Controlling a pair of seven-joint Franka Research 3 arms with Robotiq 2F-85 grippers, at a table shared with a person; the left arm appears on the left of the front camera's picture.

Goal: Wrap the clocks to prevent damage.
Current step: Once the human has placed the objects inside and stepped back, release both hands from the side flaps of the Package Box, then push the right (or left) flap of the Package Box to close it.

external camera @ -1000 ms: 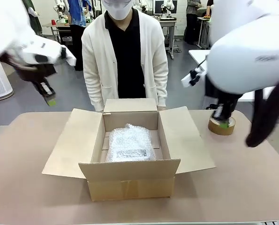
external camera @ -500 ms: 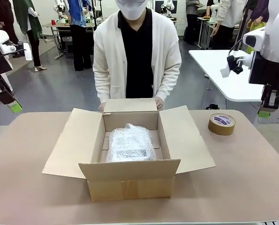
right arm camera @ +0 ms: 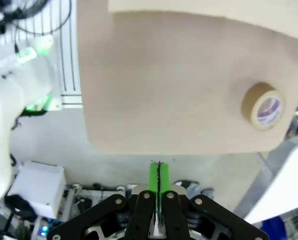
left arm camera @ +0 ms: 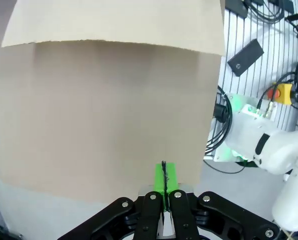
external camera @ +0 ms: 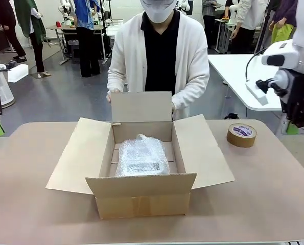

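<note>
Bubble-wrapped clock (external camera: 141, 155) in box (external camera: 141, 196) — likely fragile, film slippery; cradle its sides gently. Left gripper (left arm camera: 164, 171) and right gripper (right arm camera: 158, 169) — fingers together, empty

Bright, even light falls from above, with soft shadows under the box (external camera: 141, 200), glints on the wrap (external camera: 140, 154), and wrist views bending at edges.

The open box (external camera: 141, 196) is plain tan cardboard on a pinkish-beige bench (external camera: 264, 204), and the bundle (external camera: 141, 155) in it is clear bubble wrap with a dark printed patch. By the bench's far right corner the tape roll (external camera: 241, 135) is brown with a white, purple-printed face. The left claw (left arm camera: 164, 176) and right claw (right arm camera: 158, 176) are black with bright green pads.
</note>
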